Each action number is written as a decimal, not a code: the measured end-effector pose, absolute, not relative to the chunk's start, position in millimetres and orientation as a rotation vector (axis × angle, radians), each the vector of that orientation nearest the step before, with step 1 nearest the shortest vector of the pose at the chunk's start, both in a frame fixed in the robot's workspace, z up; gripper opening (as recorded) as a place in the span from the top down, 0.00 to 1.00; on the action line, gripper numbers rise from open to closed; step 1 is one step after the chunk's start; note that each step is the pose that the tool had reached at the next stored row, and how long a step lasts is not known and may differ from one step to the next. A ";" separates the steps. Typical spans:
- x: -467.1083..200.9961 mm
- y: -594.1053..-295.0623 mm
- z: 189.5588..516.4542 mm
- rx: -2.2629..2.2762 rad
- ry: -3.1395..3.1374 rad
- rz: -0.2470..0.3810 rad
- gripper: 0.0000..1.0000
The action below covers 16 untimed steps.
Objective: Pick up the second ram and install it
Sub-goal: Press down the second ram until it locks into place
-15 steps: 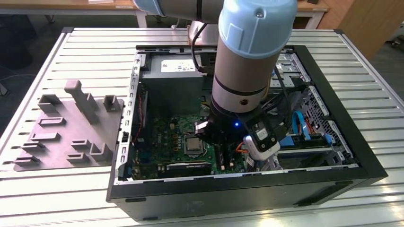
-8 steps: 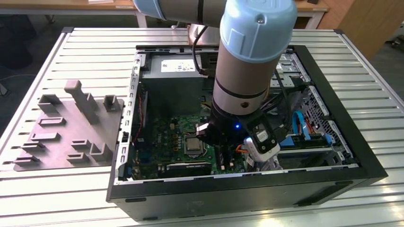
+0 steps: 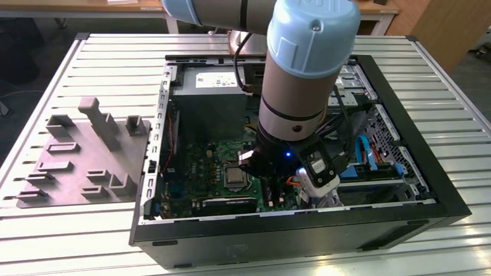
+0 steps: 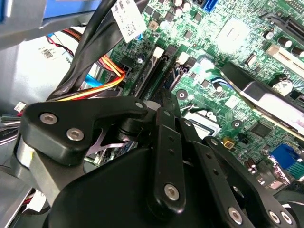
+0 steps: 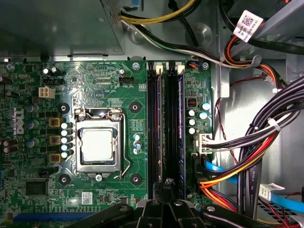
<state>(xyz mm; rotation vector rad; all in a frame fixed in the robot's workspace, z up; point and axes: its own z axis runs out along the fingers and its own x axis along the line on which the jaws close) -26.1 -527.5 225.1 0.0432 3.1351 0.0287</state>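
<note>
My arm (image 3: pixel 295 86) reaches into the open computer case (image 3: pixel 307 230) at lower centre of the exterior view. In the first wrist view the gripper (image 5: pixel 167 184) has its fingers drawn together, empty as far as I can tell, above the black slot rails (image 5: pixel 159 133). The second ram (image 5: pixel 181 133) appears to stand edge-on in the rail nearest the cables (image 5: pixel 247 156). I would press straight down, evenly, keeping clear of those cables.
</note>
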 end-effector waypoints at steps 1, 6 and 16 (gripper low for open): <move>-26.1 -527.5 224.9 0.043 3.135 0.028 0.90; -26.1 -527.6 220.7 0.043 3.135 0.028 0.90; -26.1 -527.5 217.5 0.043 3.135 0.029 0.90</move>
